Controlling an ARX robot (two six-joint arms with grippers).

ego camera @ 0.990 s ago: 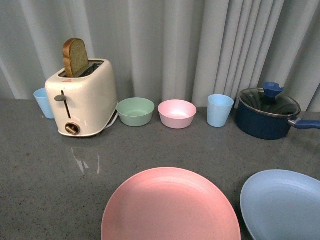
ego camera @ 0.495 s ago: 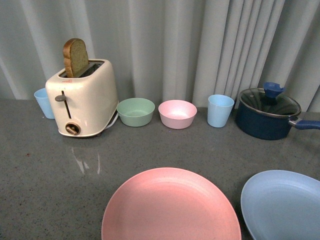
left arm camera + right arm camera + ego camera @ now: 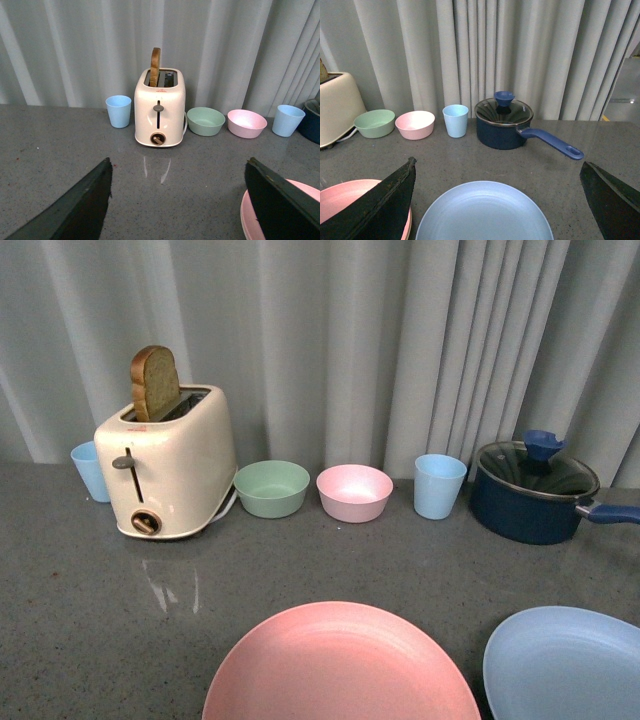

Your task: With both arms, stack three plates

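Left claw (image 3: 178,161) and right claw (image 3: 497,162): both spread open, empty. Pink plate (image 3: 340,665) lies near centre on the desk (image 3: 100,600), blue plate (image 3: 565,665) near right; third plate not visible. Risk: low rims let a claw slip, shoving a plate.

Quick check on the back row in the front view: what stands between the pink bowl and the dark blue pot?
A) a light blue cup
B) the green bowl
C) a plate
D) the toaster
A: the light blue cup stands upright on the counter with the pink bowl on one side and the dark blue pot on the other.
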